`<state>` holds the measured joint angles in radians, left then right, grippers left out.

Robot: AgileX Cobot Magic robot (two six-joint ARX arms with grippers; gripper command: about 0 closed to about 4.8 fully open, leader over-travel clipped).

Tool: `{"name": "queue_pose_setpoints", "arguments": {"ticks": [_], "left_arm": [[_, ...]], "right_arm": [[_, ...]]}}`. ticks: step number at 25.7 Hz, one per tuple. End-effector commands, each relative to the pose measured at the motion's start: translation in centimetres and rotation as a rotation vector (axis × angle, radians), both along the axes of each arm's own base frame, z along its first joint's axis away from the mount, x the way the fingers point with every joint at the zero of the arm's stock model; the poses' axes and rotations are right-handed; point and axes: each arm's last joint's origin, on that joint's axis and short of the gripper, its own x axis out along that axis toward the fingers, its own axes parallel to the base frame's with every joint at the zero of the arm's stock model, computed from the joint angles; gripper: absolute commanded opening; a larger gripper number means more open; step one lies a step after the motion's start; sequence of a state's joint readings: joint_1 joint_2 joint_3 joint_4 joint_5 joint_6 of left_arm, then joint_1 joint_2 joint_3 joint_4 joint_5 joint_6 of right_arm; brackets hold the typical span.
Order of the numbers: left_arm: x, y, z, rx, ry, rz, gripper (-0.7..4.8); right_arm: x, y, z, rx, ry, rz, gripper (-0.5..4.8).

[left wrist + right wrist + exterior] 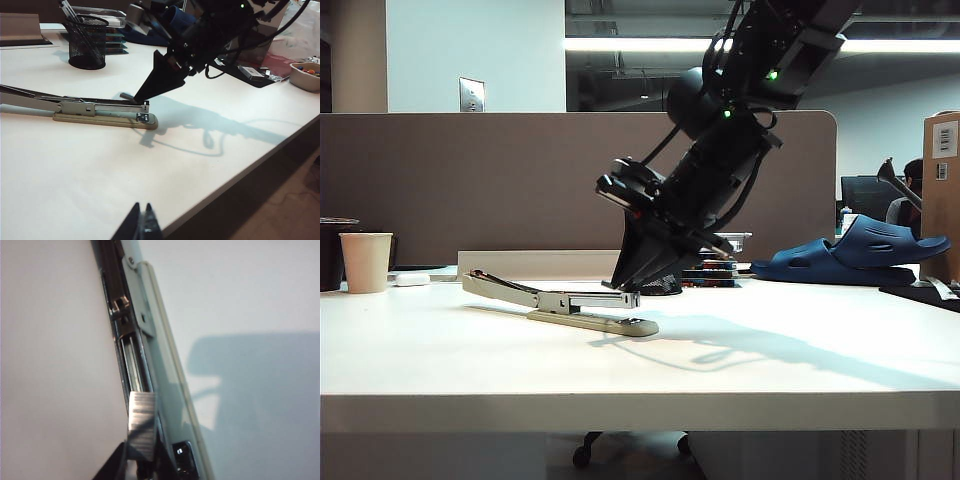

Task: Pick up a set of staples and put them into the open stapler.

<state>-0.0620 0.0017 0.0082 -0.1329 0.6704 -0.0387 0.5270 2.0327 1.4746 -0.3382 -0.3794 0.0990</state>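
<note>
Table (440, 360) comes first: a wide white top with the stapler (560, 305) lying on it, long and slim, lid swung back toward the paper cup (366, 262), its open metal channel running side to side in the exterior view.

Above the front end of that channel the right gripper (628, 284) slants down, tips right at the magazine. In the right wrist view the set of staples (142, 426) shows between its fingertips as a small ribbed grey bar, its long axis nearly in line with the channel (134, 367) and its lower end at the channel's mouth. The jaws look slightly parted around the bar; whether they grip it or have let go, I cannot tell. The coming move likely turns on that alignment: the bar must drop or slide straight along the groove, and a small skew could jam it on the side wall.

The left gripper (142, 226) hangs well back near the table edge, fingers together, empty.

A mesh pen cup (87, 42) and a blue shoe (855, 255) stand behind, clear of the work.
</note>
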Motion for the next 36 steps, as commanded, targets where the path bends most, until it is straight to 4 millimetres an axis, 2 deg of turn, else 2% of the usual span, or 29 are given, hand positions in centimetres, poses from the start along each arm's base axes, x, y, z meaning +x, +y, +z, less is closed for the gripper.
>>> {"name": "queue_pose_setpoints", "arguments": {"ticks": [1, 8, 12, 36], "left_arm": [[-0.02, -0.01, -0.04, 0.000, 0.007, -0.005, -0.06], [-0.02, -0.01, -0.04, 0.000, 0.007, -0.005, -0.06], [-0.02, 0.00, -0.04, 0.000, 0.007, -0.005, -0.06], [-0.02, 0.00, -0.04, 0.000, 0.006, -0.003, -0.06]], "right_arm": [[0.04, 0.03, 1.16, 0.007, -0.048, -0.011, 0.63], [-0.11, -0.03, 1.08, 0.000, -0.032, -0.009, 0.61], [-0.15, -0.05, 1.04, -0.002, -0.026, -0.008, 0.07], [-0.15, 0.10, 0.29, -0.005, 0.003, 0.005, -0.01]]}}
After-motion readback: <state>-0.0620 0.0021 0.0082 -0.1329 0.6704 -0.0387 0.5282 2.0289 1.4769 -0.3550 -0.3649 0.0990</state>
